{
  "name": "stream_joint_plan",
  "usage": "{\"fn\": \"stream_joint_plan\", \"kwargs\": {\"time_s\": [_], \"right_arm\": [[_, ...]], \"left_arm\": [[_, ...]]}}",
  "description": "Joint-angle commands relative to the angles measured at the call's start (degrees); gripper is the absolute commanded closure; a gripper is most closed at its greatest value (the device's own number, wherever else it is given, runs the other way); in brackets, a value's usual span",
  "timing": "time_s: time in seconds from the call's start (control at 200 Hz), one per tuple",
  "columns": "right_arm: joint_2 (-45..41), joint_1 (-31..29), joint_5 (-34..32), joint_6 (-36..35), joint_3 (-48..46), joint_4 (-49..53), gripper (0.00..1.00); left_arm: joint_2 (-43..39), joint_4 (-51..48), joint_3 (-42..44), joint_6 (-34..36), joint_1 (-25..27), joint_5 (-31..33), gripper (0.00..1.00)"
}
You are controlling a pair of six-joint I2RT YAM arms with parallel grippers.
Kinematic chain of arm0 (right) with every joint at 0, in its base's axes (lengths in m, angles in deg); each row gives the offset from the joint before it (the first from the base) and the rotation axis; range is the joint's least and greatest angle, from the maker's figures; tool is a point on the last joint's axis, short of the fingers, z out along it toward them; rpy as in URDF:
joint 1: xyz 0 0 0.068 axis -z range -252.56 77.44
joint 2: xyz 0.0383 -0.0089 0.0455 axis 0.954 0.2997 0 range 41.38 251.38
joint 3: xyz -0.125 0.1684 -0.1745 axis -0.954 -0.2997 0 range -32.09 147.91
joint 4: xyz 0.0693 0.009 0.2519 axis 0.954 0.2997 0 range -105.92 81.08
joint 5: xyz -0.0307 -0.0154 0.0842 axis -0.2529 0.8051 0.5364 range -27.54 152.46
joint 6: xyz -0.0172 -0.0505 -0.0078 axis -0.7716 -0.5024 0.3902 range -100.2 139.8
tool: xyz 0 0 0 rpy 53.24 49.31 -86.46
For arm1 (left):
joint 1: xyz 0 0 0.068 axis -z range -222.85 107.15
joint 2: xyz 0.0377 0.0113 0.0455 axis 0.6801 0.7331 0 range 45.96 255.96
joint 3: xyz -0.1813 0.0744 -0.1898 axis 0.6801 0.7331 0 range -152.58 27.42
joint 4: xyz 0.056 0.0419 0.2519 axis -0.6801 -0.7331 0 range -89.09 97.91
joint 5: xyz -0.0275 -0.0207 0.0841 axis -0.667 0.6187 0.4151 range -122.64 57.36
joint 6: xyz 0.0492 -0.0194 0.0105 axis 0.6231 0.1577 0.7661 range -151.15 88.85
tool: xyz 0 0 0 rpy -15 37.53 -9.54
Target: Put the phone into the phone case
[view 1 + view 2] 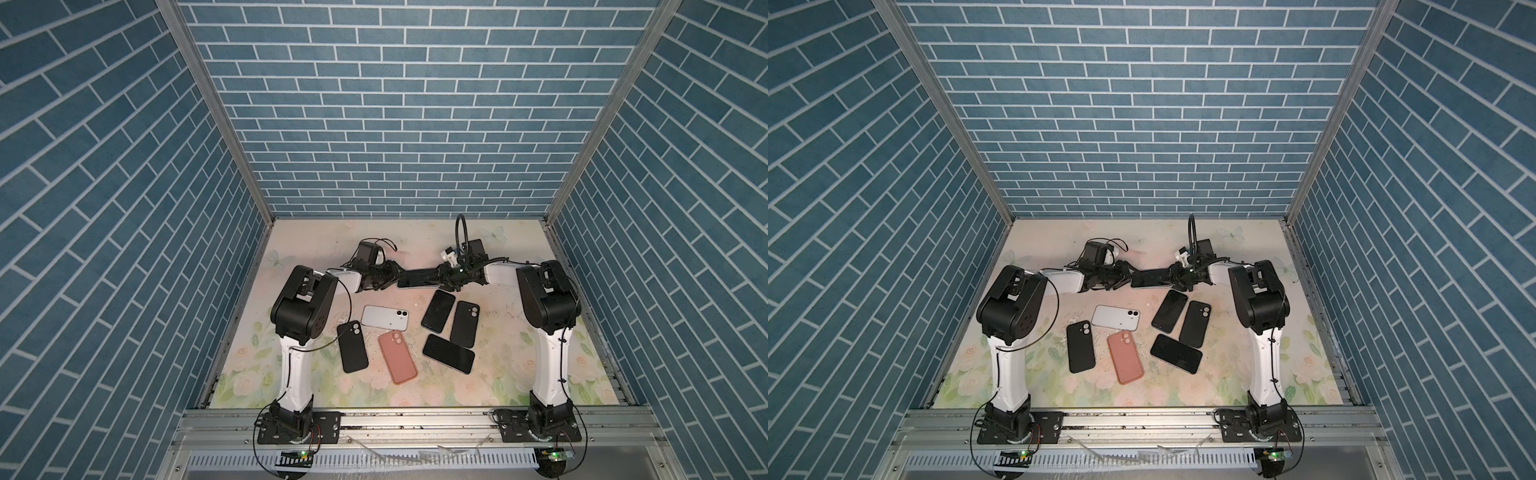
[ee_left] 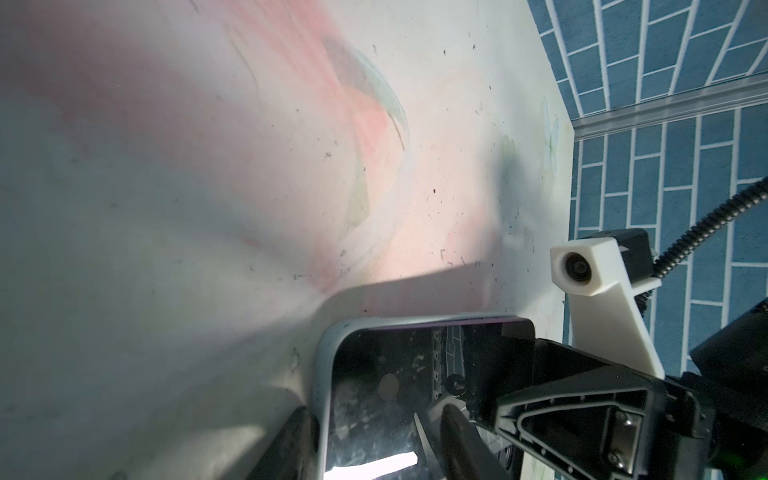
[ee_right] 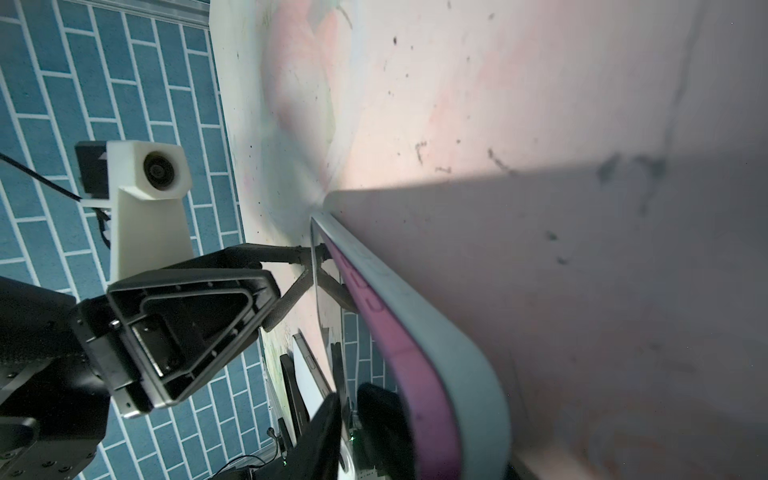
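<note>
Where arms meet, phone [image 1: 417,279] in grey case [image 2: 325,395] is pinched by half-open left gripper [image 1: 398,276]; right gripper's [image 1: 441,277] hold cannot be told.

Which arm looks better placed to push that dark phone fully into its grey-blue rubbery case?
Right, probably. A finger of the right gripper lies flat on the dark phone, near purple lining showing inside the grey-blue case; the left gripper only grips the other end.

Left arm [image 1: 297,365], right arm [image 1: 548,361]: white links, black joint housings [image 1: 544,299]; black corrugated conduit [image 1: 459,232] (behind right tool [image 1: 444,279]); white camera mounts [image 2: 590,282].
</note>
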Motion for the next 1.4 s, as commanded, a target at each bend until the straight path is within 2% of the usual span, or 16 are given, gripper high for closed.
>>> {"fn": "stream_joint_plan", "kwargs": {"time_s": [0.0, 0.055, 0.325, 0.58, 0.76, 0.83, 0.935, 1.02, 1.11, 1.276, 1.396], "right_arm": [[-1.6, 0.8, -1.4, 1.4, -1.4, -1.3, 0.66], [-1.5, 0.8, -1.1, 1.4, -1.6, -1.6, 0.74], [-1.3, 0.9, -0.5, 0.6, -1.6, -1.6, 1.00], [-4.0, 0.8, -1.1, -0.8, -1.5, -0.3, 1.00], [-10.2, 1.0, 1.0, -1.3, -0.5, -0.1, 1.00], [-13.3, 1.1, 2.3, -1.8, 0.0, 0.4, 1.00], [-17.8, 1.4, 4.4, -2.1, 0.6, 1.4, 1.00], [-20.9, 1.4, 6.1, -2.0, 1.1, 2.1, 1.00], [-23.4, 1.4, 8.0, -1.5, 1.6, 2.6, 1.00], [-26.8, 1.4, 10.5, 2.6, 0.3, -2.0, 1.00], [-27.2, 1.3, 9.1, 0.9, 0.5, 0.4, 1.00]], "left_arm": [[0.1, -5.0, 1.9, 0.1, -0.4, 1.7, 0.47], [0.0, -5.0, 1.9, 0.2, -0.4, 1.8, 0.47], [-0.3, -5.3, 1.5, 0.2, -0.4, 2.0, 0.47], [-2.5, -2.0, 2.4, -0.6, -0.9, 1.0, 0.44], [-8.7, 4.5, 4.9, -1.6, -3.6, -2.8, 0.21], [-11.3, 6.3, 5.2, -1.3, -4.8, -5.5, 0.16], [-14.2, 9.4, 6.0, -1.6, -6.0, -10.0, 0.13], [-15.1, 11.2, 5.7, -1.9, -6.0, -14.1, 0.13], [-15.4, 18.0, 6.7, -5.8, -5.8, -18.0, 0.13], [-15.4, 25.6, 7.4, -10.4, -4.6, -20.3, 0.20], [-15.2, 27.2, 7.2, -11.4, -3.5, -20.0, 0.27]]}}
